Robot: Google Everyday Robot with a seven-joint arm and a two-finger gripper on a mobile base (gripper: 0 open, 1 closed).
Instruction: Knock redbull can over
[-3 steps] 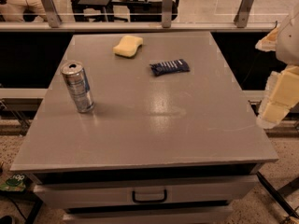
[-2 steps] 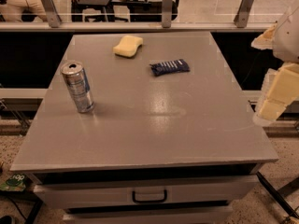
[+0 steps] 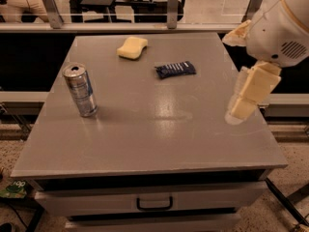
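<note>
While the redbull can [image 3: 81, 90] stands upright near the left edge of the counter [image 3: 159, 139], well apart from the yellow sponge [image 3: 132, 47] and dark snack wrapper [image 3: 175, 69] farther back, the end effector [image 3: 240, 109] hangs over the right edge, its fingers spread wide open.
</note>
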